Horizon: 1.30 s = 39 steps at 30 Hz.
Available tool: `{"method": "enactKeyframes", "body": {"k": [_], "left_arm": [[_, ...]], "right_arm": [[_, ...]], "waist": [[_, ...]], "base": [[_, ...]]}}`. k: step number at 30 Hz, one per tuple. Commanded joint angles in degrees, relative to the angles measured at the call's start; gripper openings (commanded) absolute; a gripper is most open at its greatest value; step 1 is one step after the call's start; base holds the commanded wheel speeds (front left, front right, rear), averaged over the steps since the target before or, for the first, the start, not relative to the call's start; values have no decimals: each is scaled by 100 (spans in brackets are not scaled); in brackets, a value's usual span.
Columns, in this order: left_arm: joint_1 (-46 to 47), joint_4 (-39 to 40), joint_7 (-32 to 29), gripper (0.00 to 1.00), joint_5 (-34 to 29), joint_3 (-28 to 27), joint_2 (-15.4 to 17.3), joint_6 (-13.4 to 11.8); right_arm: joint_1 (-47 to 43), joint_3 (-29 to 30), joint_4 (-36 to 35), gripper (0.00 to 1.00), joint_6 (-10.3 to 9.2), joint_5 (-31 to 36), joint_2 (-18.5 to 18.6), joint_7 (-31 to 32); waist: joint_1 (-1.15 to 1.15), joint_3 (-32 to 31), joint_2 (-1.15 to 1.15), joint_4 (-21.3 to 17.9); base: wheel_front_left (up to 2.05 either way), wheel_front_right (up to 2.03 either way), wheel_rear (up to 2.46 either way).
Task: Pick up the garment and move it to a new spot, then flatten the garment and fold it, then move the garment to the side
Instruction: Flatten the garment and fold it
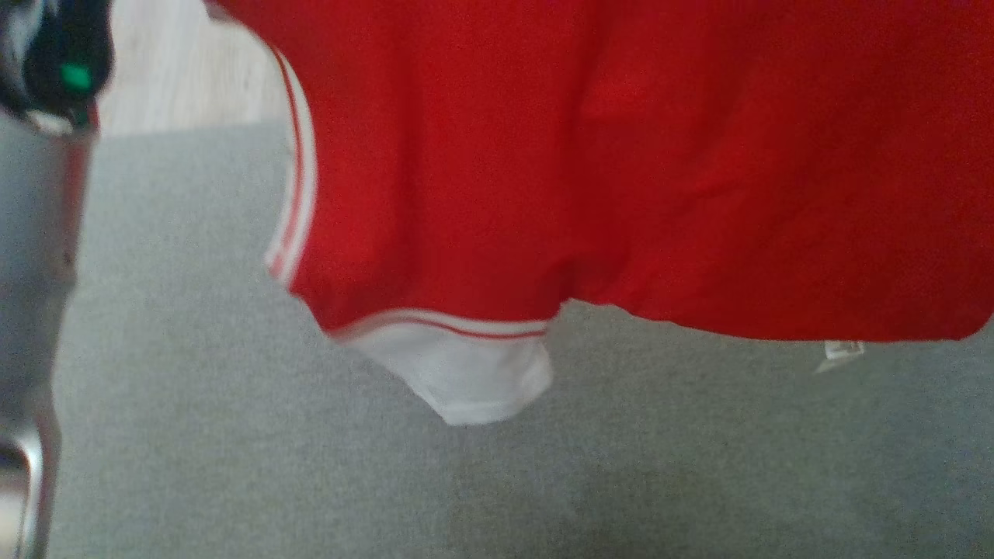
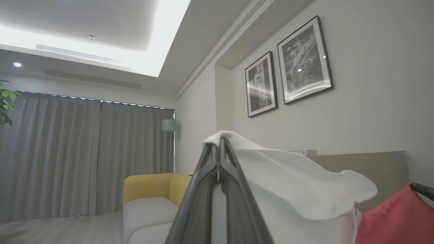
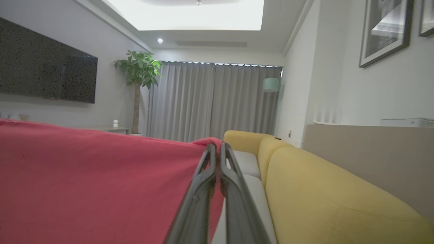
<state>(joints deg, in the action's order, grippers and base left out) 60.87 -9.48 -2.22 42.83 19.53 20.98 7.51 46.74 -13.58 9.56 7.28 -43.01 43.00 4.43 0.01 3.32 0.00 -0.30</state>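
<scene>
Garment hangs over grey surface: soft, light, floppy. We see both jaws pinched tight, left on white trim, right on red edge. We'd hold 2 corners.

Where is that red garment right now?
The red garment hangs in the air above the grey surface in the head view, its white edge pinched in the left jaws, its red cloth in the right jaws.
</scene>
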Motion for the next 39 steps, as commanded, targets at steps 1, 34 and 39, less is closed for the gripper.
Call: {"method": "enactKeyframes", "body": {"k": [1, 34, 39], "left_arm": [[516, -222, -54, 0, -71, -118, 185, -5], [-570, -764, 1721, 0, -49, 1198, 897, -3], [-2290, -114, 1722, 0, -5, 1099, 1222, -25]], "right_arm": [[309, -188, 81, 0, 21, 99, -64, 87], [1300, -1792, 3322, 0, 21, 261, -831, -1898], [138, -1521, 2973, 0, 21, 215, -704, -1939]], "waist": [[-1, 452, 0, 54], [-1, 2036, 0, 371], [-1, 1588, 0, 265]], "base": [[0, 0, 0], [0, 0, 0], [0, 0, 0]]}}
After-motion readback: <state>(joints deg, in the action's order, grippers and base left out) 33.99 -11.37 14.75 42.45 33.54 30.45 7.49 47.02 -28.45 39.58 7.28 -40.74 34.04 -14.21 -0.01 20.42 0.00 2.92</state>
